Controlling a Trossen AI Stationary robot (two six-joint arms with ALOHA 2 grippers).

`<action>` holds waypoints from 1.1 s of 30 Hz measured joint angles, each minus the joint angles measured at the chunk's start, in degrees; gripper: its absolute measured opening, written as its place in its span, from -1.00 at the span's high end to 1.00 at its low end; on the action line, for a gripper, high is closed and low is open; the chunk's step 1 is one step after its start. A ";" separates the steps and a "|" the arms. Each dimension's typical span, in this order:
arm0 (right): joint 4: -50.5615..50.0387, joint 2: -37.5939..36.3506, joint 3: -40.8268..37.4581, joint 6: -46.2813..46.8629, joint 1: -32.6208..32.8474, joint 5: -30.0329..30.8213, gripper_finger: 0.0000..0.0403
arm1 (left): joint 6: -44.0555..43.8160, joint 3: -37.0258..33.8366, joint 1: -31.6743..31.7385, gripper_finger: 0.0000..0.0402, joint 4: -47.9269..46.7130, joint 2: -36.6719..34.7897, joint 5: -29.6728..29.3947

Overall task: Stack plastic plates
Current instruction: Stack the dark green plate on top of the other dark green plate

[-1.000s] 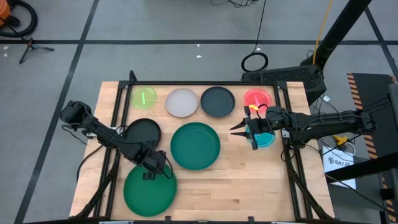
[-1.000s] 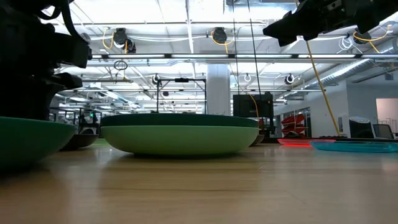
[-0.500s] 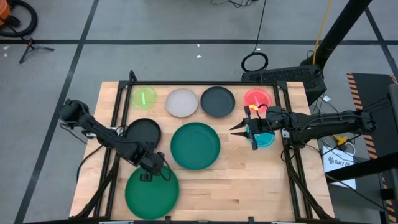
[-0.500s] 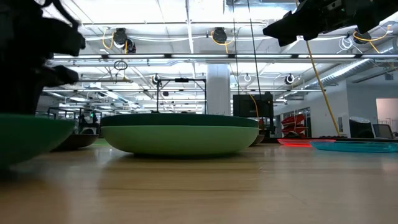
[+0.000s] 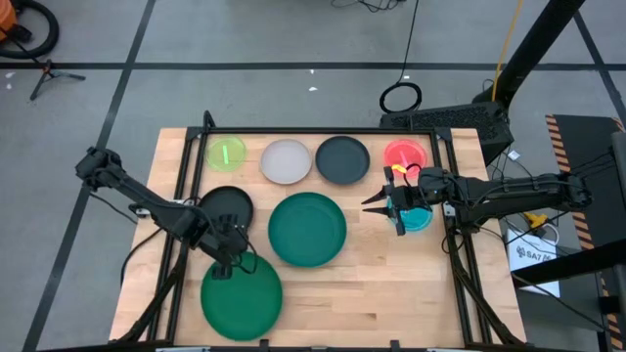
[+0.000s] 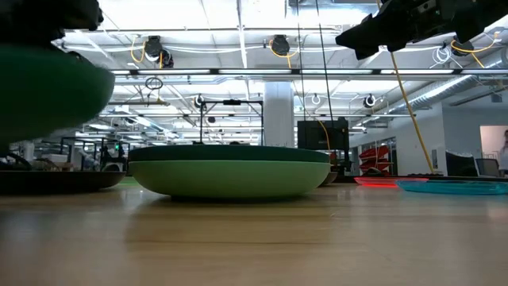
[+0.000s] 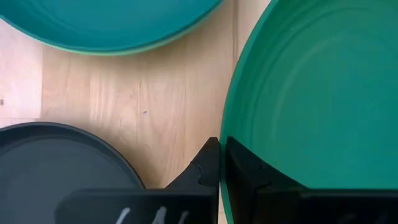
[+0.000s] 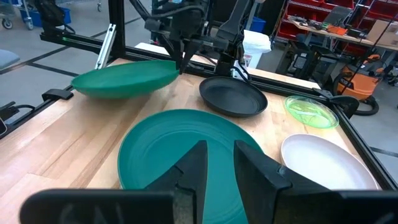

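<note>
Lifted since last frame: left gripper (image 5: 227, 262) pinches the rim of the dark green plate (image 5: 242, 296), now off the table (image 5: 391, 284) at 7 o'clock of the stacked large plates (image 5: 307, 229). Right gripper (image 5: 370, 202) hovers at their 3 o'clock, fingers slightly apart.

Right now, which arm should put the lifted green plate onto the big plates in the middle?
Probably the left. Its claw is already shut on the green plate's rim, lifted beside the middle plates. The right claw hangs empty over the table's other side.
</note>
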 joint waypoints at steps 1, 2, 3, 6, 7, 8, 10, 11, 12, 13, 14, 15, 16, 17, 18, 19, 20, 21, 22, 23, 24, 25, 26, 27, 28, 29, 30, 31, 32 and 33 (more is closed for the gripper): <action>0.00 0.00 0.00 0.00 0.00 0.00 0.64 | -0.26 0.00 0.02 0.95 -0.04 -0.82 0.29; 0.00 0.02 0.00 0.00 -0.01 0.00 0.64 | -0.82 0.00 0.02 0.95 -0.01 -1.70 0.73; -0.01 0.01 0.00 0.00 -0.01 0.00 0.64 | -1.62 0.00 0.00 0.95 0.01 -2.53 0.98; 0.00 0.00 0.00 0.00 -0.01 0.00 0.64 | -3.99 0.00 0.05 0.95 0.43 -5.30 1.10; 0.00 0.00 0.00 0.00 0.01 0.00 0.64 | -5.08 0.00 0.30 0.95 0.64 -6.20 0.76; 0.00 0.00 0.00 0.00 -0.01 0.02 0.64 | -6.37 0.00 0.68 0.95 1.01 -6.88 0.16; 0.00 0.02 0.00 -0.01 -0.01 0.00 0.64 | -9.59 0.19 1.97 0.95 1.32 -8.17 -1.46; 0.00 0.02 0.00 -0.01 0.00 0.01 0.64 | -11.14 0.39 2.83 0.95 1.30 -8.66 -2.45; 0.00 0.01 0.00 -0.02 0.00 0.01 0.64 | -12.48 0.74 3.79 0.95 1.30 -8.95 -3.33; 0.00 0.02 0.00 -0.02 0.01 0.02 0.64 | -13.39 1.12 4.84 0.95 1.36 -9.07 -3.96; 0.00 0.00 0.00 -0.02 -0.01 0.02 0.64 | -14.11 1.44 5.88 0.95 1.51 -9.06 -4.45; 0.00 0.00 0.00 -0.02 -0.01 0.02 0.64 | -14.65 1.80 6.97 0.95 1.44 -9.06 -4.66; 0.00 0.02 0.00 -0.06 -0.01 0.02 0.64 | -14.95 2.12 8.14 0.95 1.43 -9.00 -4.69; 0.00 0.02 0.00 -0.09 0.00 0.02 0.64 | -15.39 2.40 9.43 0.95 1.46 -8.87 -4.71; 0.01 0.01 0.00 -0.09 -0.01 0.02 0.64 | -16.00 2.66 10.81 0.95 1.44 -8.65 -4.71; 0.02 0.02 0.00 -0.10 -0.01 0.02 0.64 | -16.59 2.89 12.37 0.95 1.39 -8.42 -4.72; 0.02 0.01 0.00 -0.20 -0.01 0.02 0.64 | -17.13 3.07 13.86 0.95 1.41 -8.24 -4.86; 0.02 0.01 0.00 -0.36 -0.01 0.02 0.64 | -17.71 3.19 15.39 0.95 1.41 -8.14 -5.07; 0.01 0.01 0.00 -0.50 -0.01 0.02 0.64 | -18.12 3.25 16.90 0.95 1.41 -7.96 -5.22; 0.00 0.00 0.00 -0.56 -0.01 0.02 0.64 | -18.40 3.27 18.47 0.95 1.45 -7.76 -5.28; 0.02 0.02 0.00 -0.57 -0.01 0.02 0.64 | -18.58 3.28 20.09 0.95 1.44 -7.45 -5.26; 0.00 0.02 0.00 -0.60 -0.01 0.02 0.64 | -18.61 3.28 21.57 0.95 1.42 -7.15 -5.26; 0.00 0.02 0.00 -0.63 -0.01 0.02 0.64 | -18.62 3.28 23.04 0.95 1.43 -6.81 -5.14; 0.00 0.00 0.00 -0.63 -0.01 0.02 0.64 | -18.78 3.28 24.61 0.95 1.41 -6.53 -4.65; 0.00 0.00 0.00 -0.63 -0.01 0.02 0.64 | -18.95 3.28 26.15 0.95 1.41 -6.21 -4.30; -0.02 0.02 0.00 -0.66 -0.01 0.02 0.64 | -19.00 3.28 27.67 0.95 1.57 -5.80 -3.94; 0.00 0.02 0.00 -0.66 -0.01 0.02 0.64 | -18.96 3.28 29.05 0.95 1.89 -5.36 -3.23; 0.00 0.01 0.00 -0.64 -0.01 0.02 0.64 | -18.51 3.28 30.27 0.95 2.19 -4.85 -2.59; -0.02 0.02 0.00 -0.66 -0.01 0.02 0.64 | -17.76 3.28 31.41 0.95 2.45 -4.31 -2.04; -0.01 0.02 0.00 -0.66 -0.01 0.03 0.64 | -17.00 3.28 32.31 0.95 2.80 -3.82 -1.39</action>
